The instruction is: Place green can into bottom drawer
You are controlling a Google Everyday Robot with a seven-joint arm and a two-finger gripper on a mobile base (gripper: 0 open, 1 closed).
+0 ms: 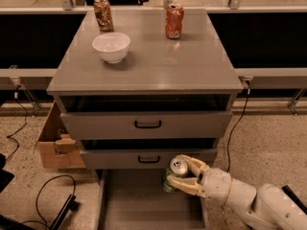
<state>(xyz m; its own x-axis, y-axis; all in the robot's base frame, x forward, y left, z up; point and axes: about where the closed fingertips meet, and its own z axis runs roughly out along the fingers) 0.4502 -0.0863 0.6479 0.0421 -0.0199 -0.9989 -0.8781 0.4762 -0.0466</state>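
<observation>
Gripper (178, 172), green can (178, 166) above bottom drawer (139, 200)

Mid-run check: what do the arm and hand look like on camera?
The hand, low right over the bottom drawer, has three curved cream-yellow fingers. Behind them, the arm is made of smooth, rounded white shells. No cables or markings show on it.

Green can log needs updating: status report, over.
Gripper shut on green can, low before the cabinet. Can over open bottom drawer, not released. Nothing seen blocking.
</observation>
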